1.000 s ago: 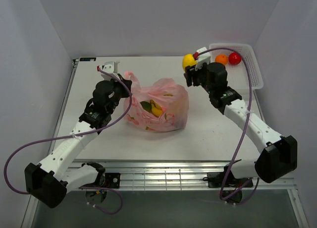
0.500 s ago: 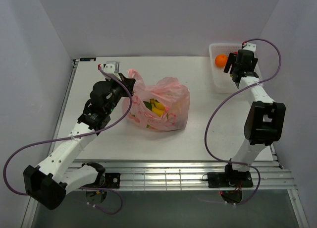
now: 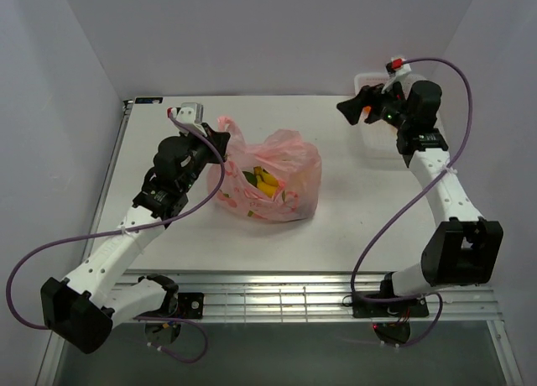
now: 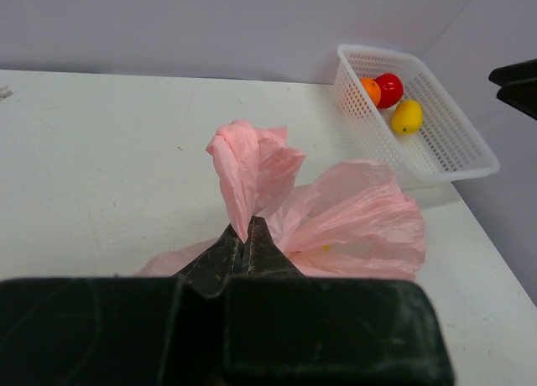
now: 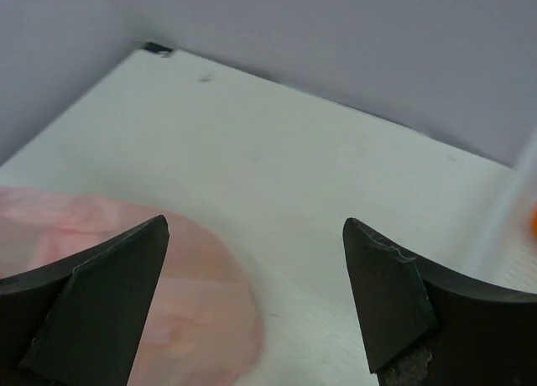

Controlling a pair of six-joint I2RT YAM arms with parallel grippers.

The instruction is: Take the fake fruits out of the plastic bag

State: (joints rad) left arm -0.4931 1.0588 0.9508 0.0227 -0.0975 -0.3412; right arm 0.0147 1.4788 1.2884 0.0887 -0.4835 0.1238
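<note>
The pink plastic bag (image 3: 281,185) lies mid-table, its mouth up, and a yellow banana (image 3: 267,185) shows inside it. My left gripper (image 3: 220,139) is shut on the bag's left handle (image 4: 247,172) and holds it up. My right gripper (image 3: 351,109) is open and empty in the air, between the bag and the basket. In the right wrist view its fingers (image 5: 101,294) frame bare table, with the bag (image 5: 168,310) at lower left. An orange fruit (image 4: 370,90), a red fruit (image 4: 388,88) and a yellow fruit (image 4: 406,116) lie in the white basket (image 4: 453,143).
The white lattice basket (image 3: 372,143) stands at the far right corner, partly hidden behind my right arm. Grey walls close in the table at the back and on both sides.
My right gripper carried a yellow fruit to the basket, let it go there, and has swung back left, open and empty. My left gripper still holds the bag handle.
</note>
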